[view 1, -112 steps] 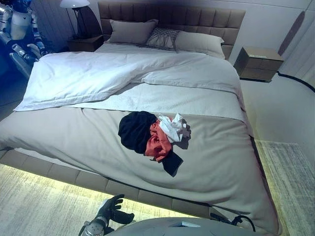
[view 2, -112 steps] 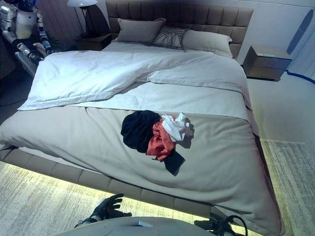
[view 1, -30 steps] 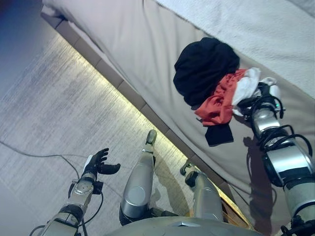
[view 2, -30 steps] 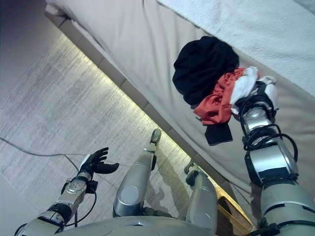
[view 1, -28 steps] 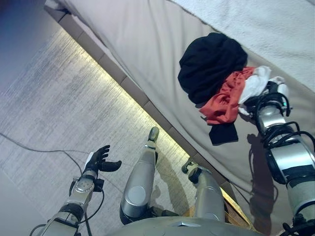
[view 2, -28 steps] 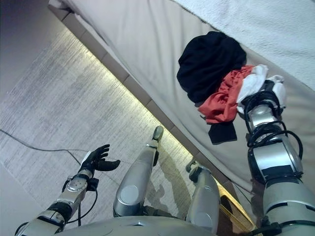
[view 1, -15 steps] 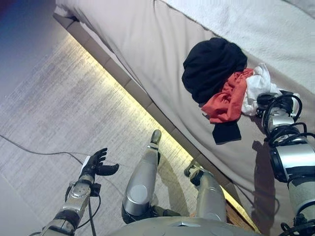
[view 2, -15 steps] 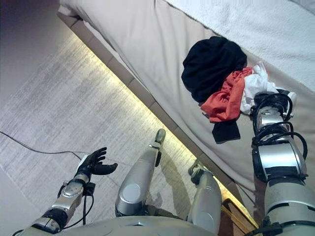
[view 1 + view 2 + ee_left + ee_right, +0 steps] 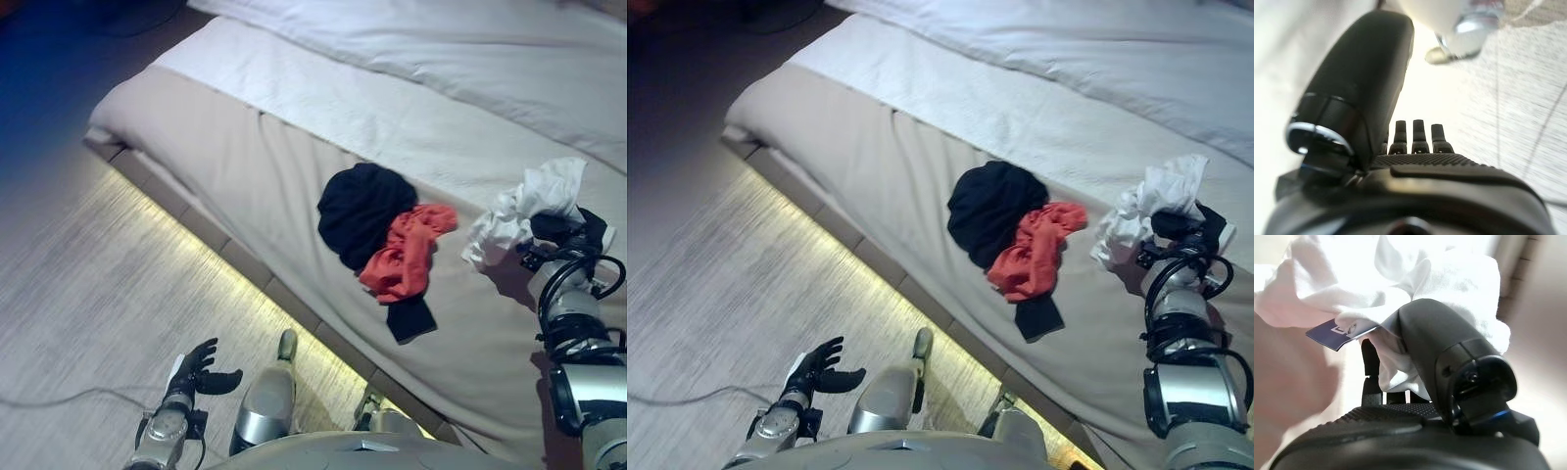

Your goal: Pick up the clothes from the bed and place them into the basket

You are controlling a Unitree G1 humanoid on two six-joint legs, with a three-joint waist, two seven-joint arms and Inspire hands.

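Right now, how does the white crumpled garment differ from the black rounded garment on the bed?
The white crumpled garment is pinched in the right hand and lifted off the grey bed cover; the black rounded garment lies flat on that cover, untouched. The white one hangs apart from the pile, while the black one touches the red cloth. The white one looks smaller and more bunched. Both are soft clothes, not yet in a basket.

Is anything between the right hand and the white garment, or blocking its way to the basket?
Nothing between them: the right hand already pinches the white garment, apart from the black-and-red pile on the bed. No basket shows, so that path cannot be judged.
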